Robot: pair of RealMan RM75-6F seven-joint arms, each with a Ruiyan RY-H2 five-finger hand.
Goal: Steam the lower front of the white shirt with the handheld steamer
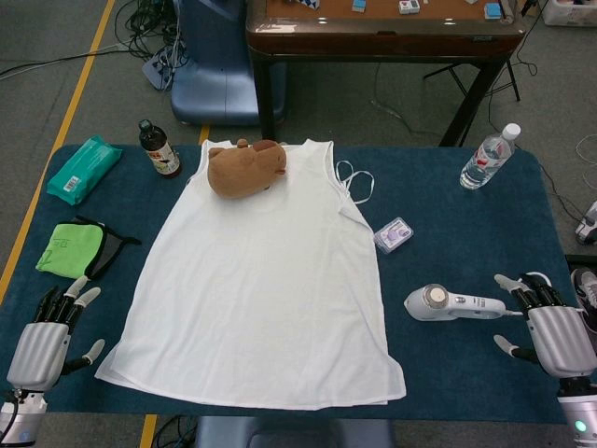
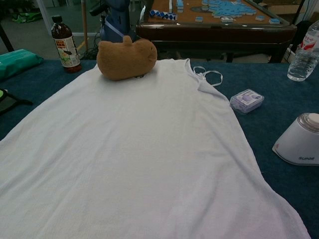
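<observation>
The white sleeveless shirt [image 1: 266, 280] lies flat on the blue table, its hem toward me; in the chest view the shirt [image 2: 134, 164] fills most of the frame. The white handheld steamer [image 1: 452, 303] lies on its side to the right of the hem, its head [image 2: 301, 142] at the chest view's right edge. My right hand [image 1: 550, 331] is open just right of the steamer's handle, fingertips close to it, not gripping. My left hand [image 1: 51, 331] hovers open at the table's front left corner, clear of the shirt.
A brown plush toy [image 1: 247, 168] sits on the shirt's collar. Dark bottle [image 1: 160, 149], teal packet [image 1: 84, 170] and green cloth [image 1: 73, 248] lie at left. A small purple box [image 1: 393, 234] and water bottle [image 1: 487, 159] are at right. A wooden table [image 1: 382, 37] stands behind.
</observation>
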